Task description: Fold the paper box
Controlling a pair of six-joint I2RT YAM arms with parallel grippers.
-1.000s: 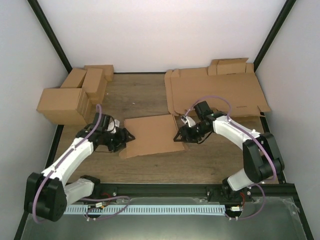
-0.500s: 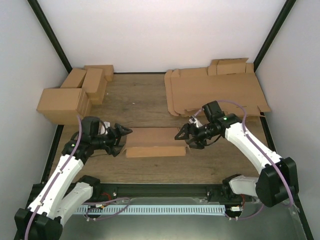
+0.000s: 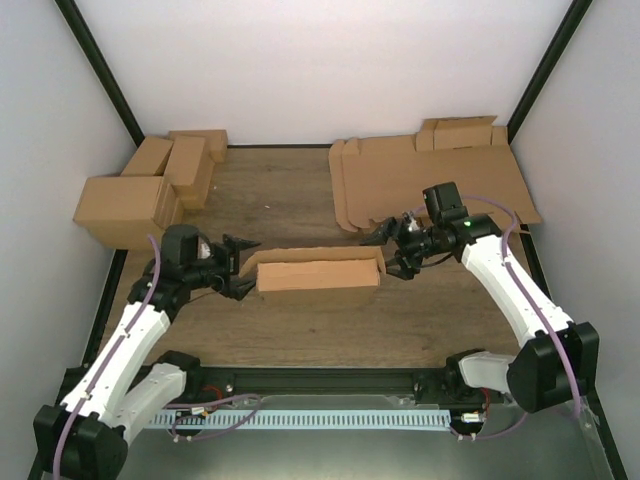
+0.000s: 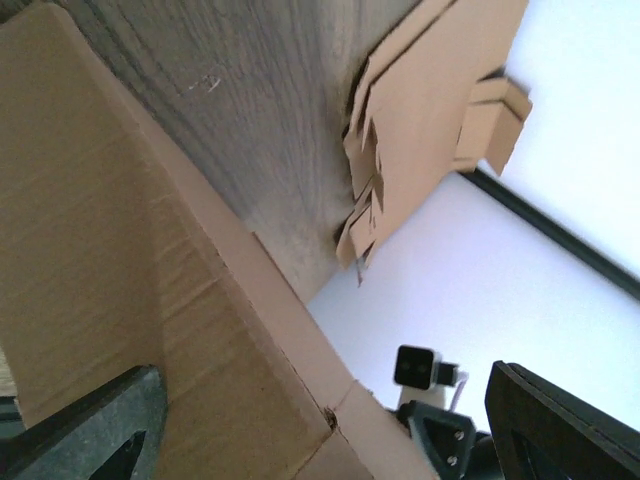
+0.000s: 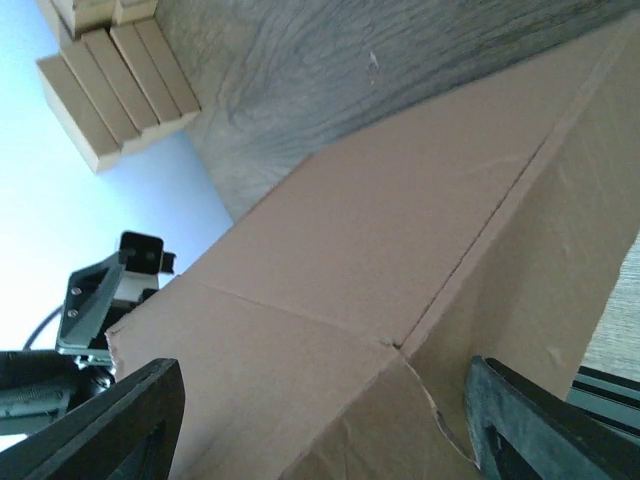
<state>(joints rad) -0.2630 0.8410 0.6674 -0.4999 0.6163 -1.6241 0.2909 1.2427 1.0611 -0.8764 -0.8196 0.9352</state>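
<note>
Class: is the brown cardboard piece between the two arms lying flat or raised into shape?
Raised: from above the paper box shows an upright front wall and top; both wrist views show panels meeting at angled creases.

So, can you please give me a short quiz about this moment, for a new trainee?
1. True or false: the paper box lies fully flat on the table.
2. In the top view, where is the pile of flat cardboard sheets? A) far right B) far left C) near edge
3. Which end effector is at which end of the paper box?

Key:
1. False; it stands raised.
2. A
3. The left end effector at its left end, the right end effector at its right end; both open.
</note>
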